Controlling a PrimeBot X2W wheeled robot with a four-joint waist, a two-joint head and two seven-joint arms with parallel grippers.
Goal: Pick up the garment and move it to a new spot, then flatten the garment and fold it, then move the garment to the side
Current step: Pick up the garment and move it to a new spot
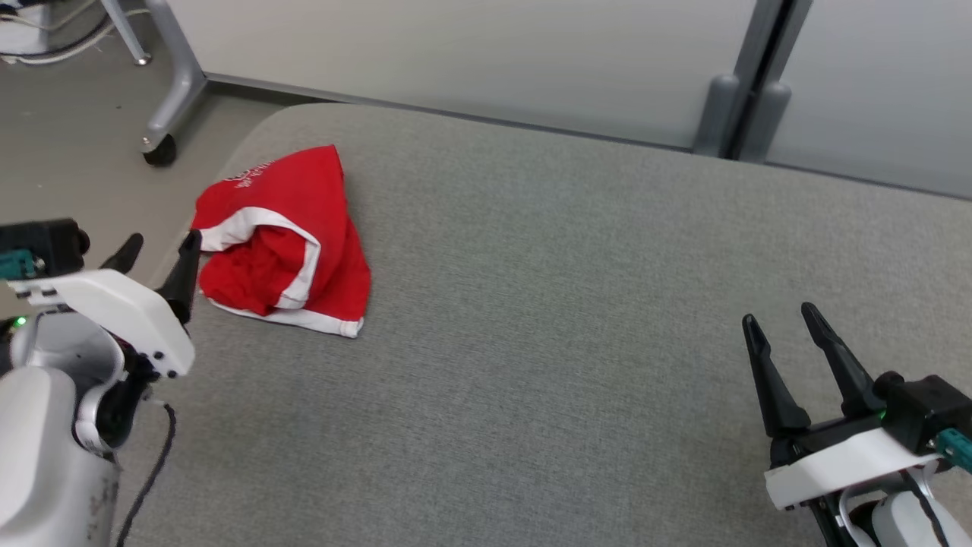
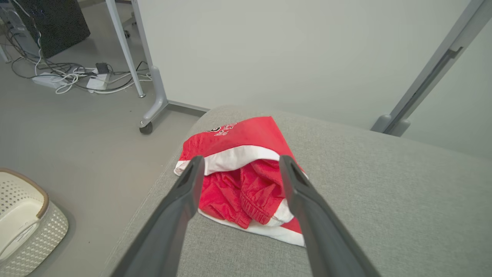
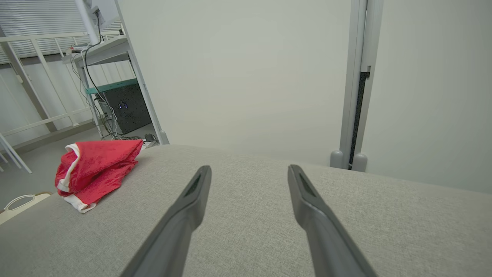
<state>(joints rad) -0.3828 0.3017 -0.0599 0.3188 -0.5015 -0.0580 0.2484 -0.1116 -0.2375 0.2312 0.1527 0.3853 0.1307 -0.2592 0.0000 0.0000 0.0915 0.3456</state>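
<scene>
the garment (image 1: 281,243), a pair of red shorts with white trim, lay in a crumpled, half-folded heap on the grey padded surface (image 1: 569,304), close to that surface's far left corner and right along its left edge. a white band curved across the top of the heap, another ran along its near hem, and a small print sat on the red cloth at the end nearest the surface's far edge.

the left gripper (image 1: 163,243) stood at the surface's left edge, its two dark fingers spread wide with nothing between them. in the left wrist view the fingers framed the heap. one fingertip came just beside the white band; whether it touched the cloth could not be told.

the right gripper (image 1: 780,314) hung over the surface's near right part, well apart from the garment, its jaws likewise wide apart and empty, pointing toward the surface's far edge.

off the surface's left side, on the floor, sat a white perforated basket (image 2: 23,227). beyond the surface's far left corner stood a grey frame leg on a caster (image 1: 159,150), with a tangle of cables (image 2: 77,77) on the floor behind it. pale wall panels (image 1: 456,53) rose behind the surface's far edge.
</scene>
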